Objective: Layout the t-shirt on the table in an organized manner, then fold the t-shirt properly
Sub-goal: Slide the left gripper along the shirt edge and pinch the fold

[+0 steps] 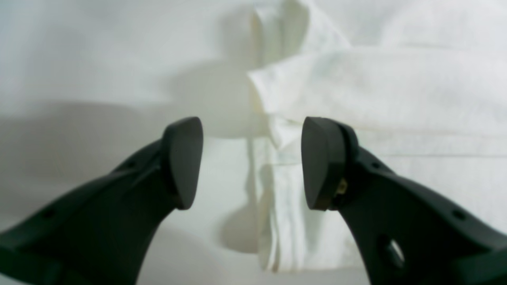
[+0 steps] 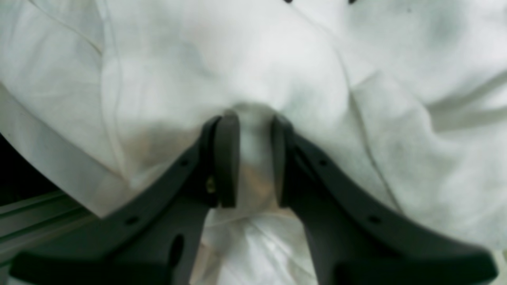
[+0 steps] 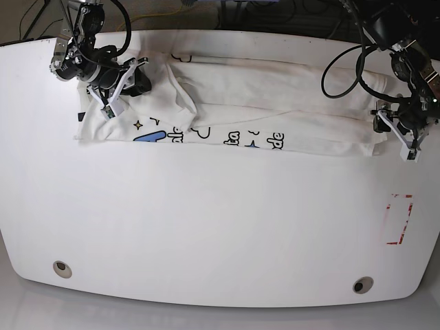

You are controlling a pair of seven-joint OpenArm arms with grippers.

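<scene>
The white t-shirt [image 3: 275, 86] lies in a long band across the far part of the table [image 3: 206, 227], with part of its blue print showing along the near edge. At the band's left end my right gripper [image 3: 112, 93] is shut on a pinch of its cloth; the wrist view shows the fabric [image 2: 237, 59] bunched between the dark fingers [image 2: 226, 158] of that gripper [image 2: 255, 158]. My left gripper [image 3: 401, 134] hovers at the shirt's right end. Its wrist view shows that gripper [image 1: 252, 162] open, with the folded shirt edge [image 1: 376, 91] lying below and nothing gripped.
A red dashed rectangle [image 3: 399, 220] is marked near the right edge of the table. Two round grommet holes [image 3: 62, 268] [image 3: 362, 284] sit near the front edge. Cables hang behind both arms at the back.
</scene>
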